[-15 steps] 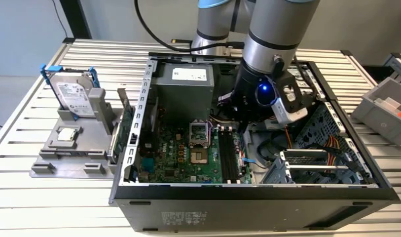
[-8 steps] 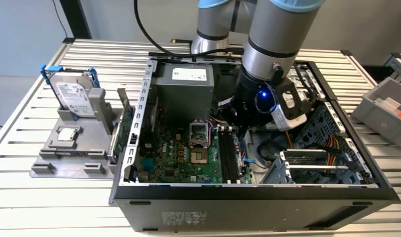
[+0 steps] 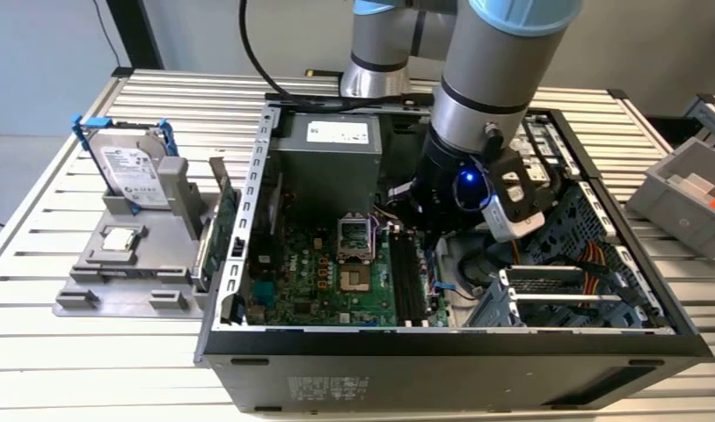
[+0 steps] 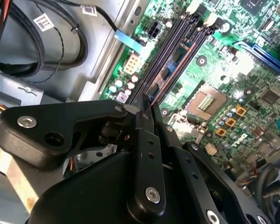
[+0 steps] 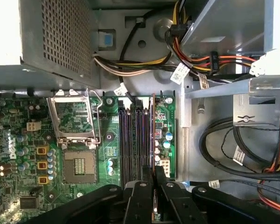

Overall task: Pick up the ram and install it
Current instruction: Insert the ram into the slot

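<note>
Presently, one arm reaches down into an open computer case (image 3: 451, 338) on a slatted metal table (image 3: 87, 352). Gripper (image 4: 147, 103): black, two fingers (image 5: 141, 200) drawn close together, pinching a thin edge-on card between their tips; this looks to be the ram (image 5: 153, 135), held upright above the black memory slots (image 5: 133, 135), its copper-toned edge running straight ahead of the jaws. It is not yet seated. Green motherboard (image 4: 252, 74): directly beneath the jaws. Processor socket (image 5: 77, 140): silver frame, beside the slots and off to one side of the jaws. Cable bundle (image 5: 196, 60): beyond the slots' far end. Hard drive (image 3: 132, 171): silver with blue clips, upright in a grey holder outside the case, well apart from the jaws.
</note>
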